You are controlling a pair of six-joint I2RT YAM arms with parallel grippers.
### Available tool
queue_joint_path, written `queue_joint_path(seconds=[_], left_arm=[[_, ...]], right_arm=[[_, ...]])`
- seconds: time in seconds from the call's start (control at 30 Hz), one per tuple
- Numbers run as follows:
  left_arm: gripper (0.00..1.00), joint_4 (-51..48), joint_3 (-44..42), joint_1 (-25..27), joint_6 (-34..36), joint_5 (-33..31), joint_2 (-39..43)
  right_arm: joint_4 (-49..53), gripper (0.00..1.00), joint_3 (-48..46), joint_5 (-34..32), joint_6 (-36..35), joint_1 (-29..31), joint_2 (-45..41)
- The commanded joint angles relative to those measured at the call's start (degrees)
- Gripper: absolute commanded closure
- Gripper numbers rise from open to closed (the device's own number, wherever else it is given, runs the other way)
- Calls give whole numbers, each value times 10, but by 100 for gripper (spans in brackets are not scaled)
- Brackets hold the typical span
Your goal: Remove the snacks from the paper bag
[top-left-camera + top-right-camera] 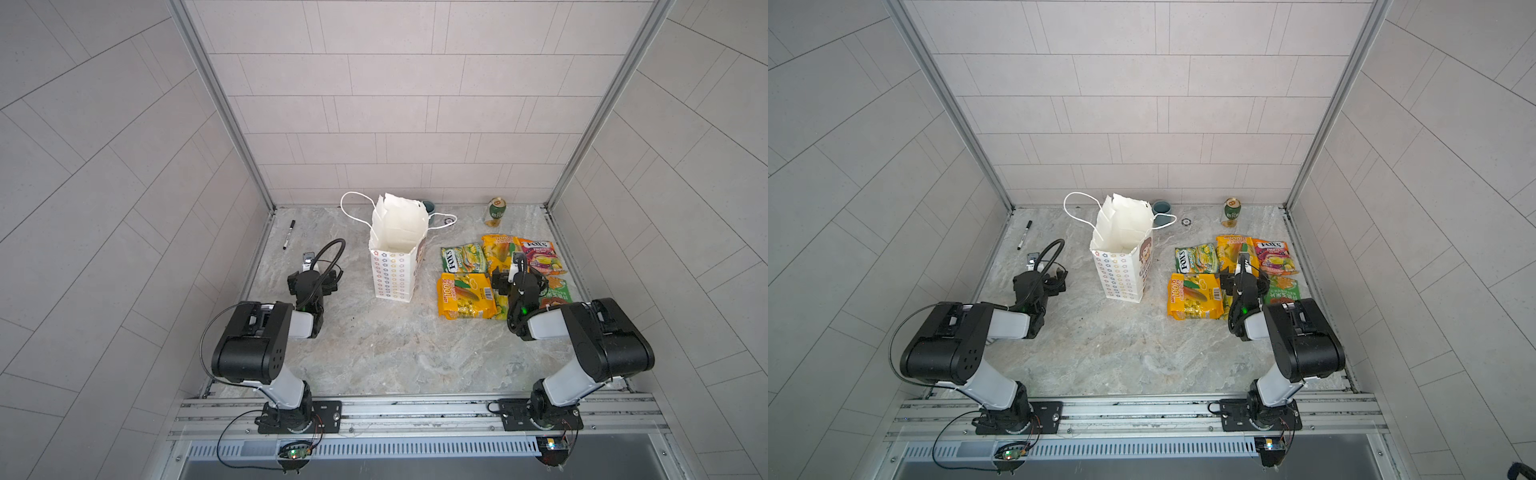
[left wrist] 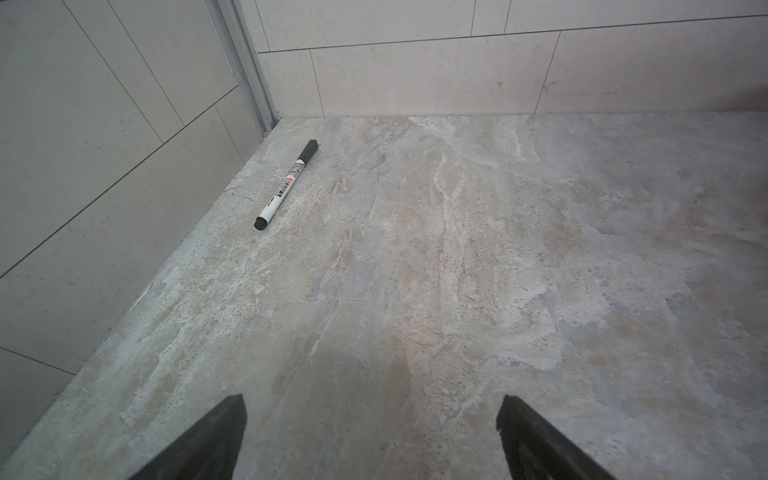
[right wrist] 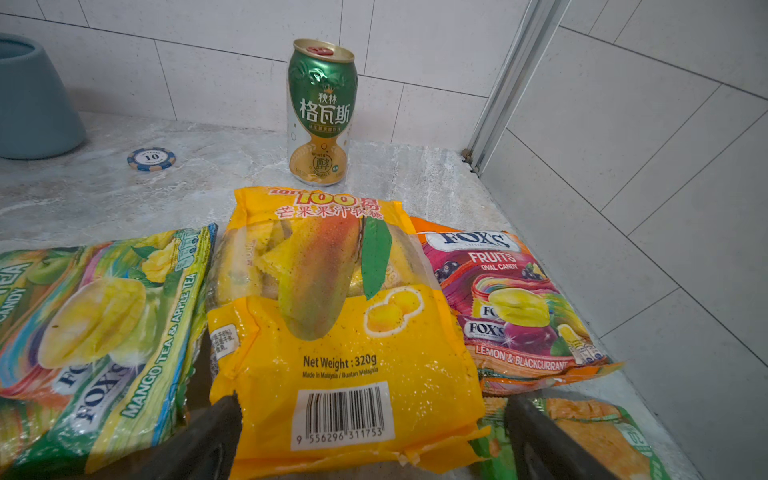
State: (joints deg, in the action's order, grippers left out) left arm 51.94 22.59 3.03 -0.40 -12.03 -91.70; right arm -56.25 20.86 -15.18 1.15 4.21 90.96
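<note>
The marbled grey table carries the paper bag, which stands upright near the back, its mouth open, white cord handles flopped outward and small flower shapes printed on its side. To the bag's right lie the snacks, flat on the table and packed edge to edge in a cluster. They are crinkly, glossy packets: two yellow-orange mango ones, a green-yellow FOX'S packet nearest the bag, a pink-orange FOX'S packet farthest from it, and a green one partly under the arm. The right claw hangs over this cluster with its jaws spread wide, gripping nothing. The barcode end of a mango packet lies between its fingertips. The left claw, on the bag's left, is likewise spread and holds nothing, over bare table. A green-and-gold can stands behind the snacks, to the bag's right, and a pen lies to the bag's left.
</note>
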Motion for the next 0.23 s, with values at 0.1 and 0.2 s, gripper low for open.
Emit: queue_joint_path(seconds=[0.1, 0.2], left_arm=[[0, 4, 4, -2, -4, 0, 8], [0, 4, 4, -1, -4, 0, 7]], right_arm=[[11, 1, 3, 6, 6, -2, -2], [1, 1, -3, 7, 1, -1, -5]])
